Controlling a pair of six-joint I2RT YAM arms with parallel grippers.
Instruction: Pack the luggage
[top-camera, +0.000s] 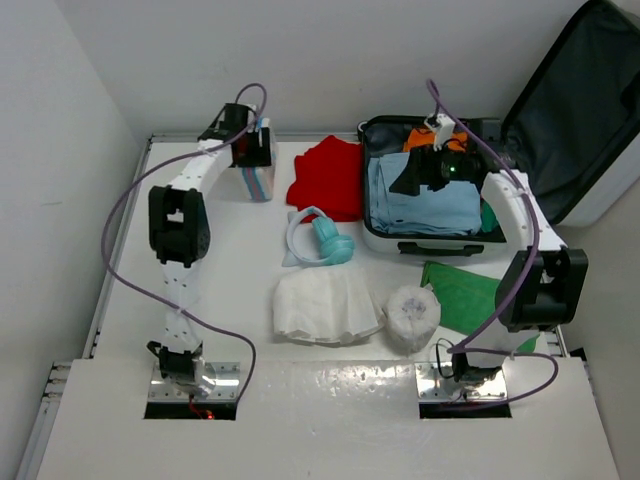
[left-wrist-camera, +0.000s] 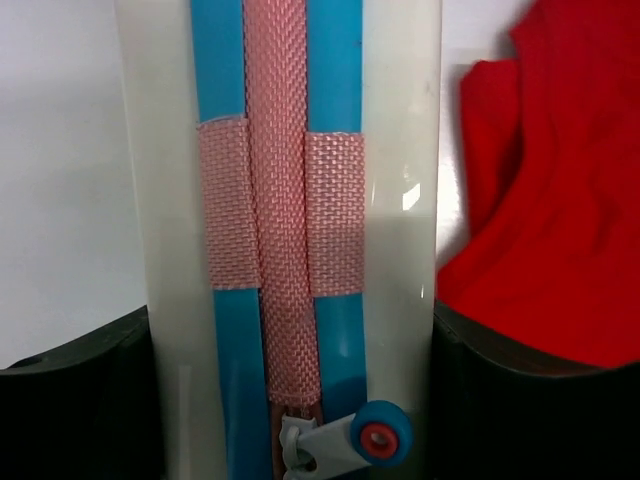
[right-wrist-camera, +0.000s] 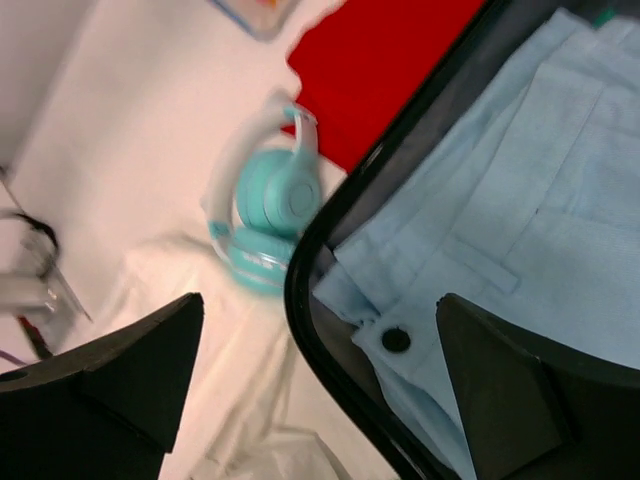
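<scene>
The luggage (top-camera: 372, 232) lies open at the back right, its dark lid (top-camera: 585, 100) leaning back. Folded light blue clothes (top-camera: 425, 200) and something orange (top-camera: 445, 140) lie in it. My right gripper (top-camera: 432, 170) hovers open and empty over the luggage's left rim (right-wrist-camera: 300, 300), above the blue clothes (right-wrist-camera: 520, 200). My left gripper (top-camera: 250, 148) at the back left is shut on a translucent pouch (left-wrist-camera: 290, 200) with blue stripes and a pink strap; the pouch (top-camera: 257, 183) stands on the table. Its fingers (left-wrist-camera: 80, 400) press the pouch's two sides.
A red cloth (top-camera: 330, 180) lies left of the luggage, also seen in the left wrist view (left-wrist-camera: 550, 200). Teal headphones (top-camera: 322, 240), a white cloth (top-camera: 320, 305), a white roll (top-camera: 412, 318) and a green cloth (top-camera: 465, 295) lie on the table in front.
</scene>
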